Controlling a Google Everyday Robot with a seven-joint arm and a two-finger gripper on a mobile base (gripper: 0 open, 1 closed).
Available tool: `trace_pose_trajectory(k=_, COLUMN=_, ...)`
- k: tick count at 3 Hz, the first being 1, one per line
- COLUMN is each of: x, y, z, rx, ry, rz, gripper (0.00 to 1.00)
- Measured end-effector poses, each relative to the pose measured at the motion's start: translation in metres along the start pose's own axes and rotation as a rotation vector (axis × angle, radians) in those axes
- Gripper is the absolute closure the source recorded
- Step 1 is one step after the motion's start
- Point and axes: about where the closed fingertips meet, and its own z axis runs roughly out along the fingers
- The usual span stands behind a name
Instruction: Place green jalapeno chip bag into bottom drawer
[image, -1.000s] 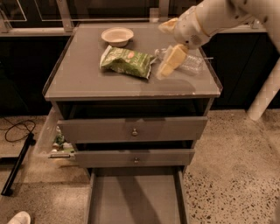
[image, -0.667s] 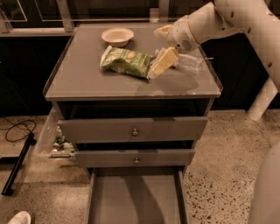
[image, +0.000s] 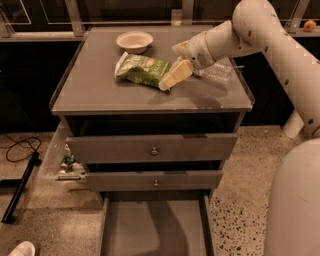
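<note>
Wide grey bottom drawer (image: 155, 231) is pulled out, nothing in it. Up on the grey tabletop (image: 95, 87), the crinkled green jalapeno chip bag (image: 141, 69) lies flat. The cream-fingered pincer (image: 176, 62) is spread wide at its right end, gripping nothing.

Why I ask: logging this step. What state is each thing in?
green jalapeno chip bag: lying on cabinet top, not lifted.
bottom drawer: pulled open.
tool: open, at the bag's bottle-side end.
top drawer: slightly ajar.
middle drawer: slightly ajar.
bowl: upright.
clear bottle: lying down.
</note>
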Motion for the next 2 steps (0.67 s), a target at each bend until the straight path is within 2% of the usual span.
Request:
trace_pose_trajectory(k=1, x=-0.002, y=-0.009, z=0.015, rx=0.015, ry=0.042, rz=-0.007, gripper=0.00)
trace_pose_trajectory(k=2, x=0.002, y=-0.021, z=0.030, rx=0.043, ry=0.127, rz=-0.042, gripper=0.00)
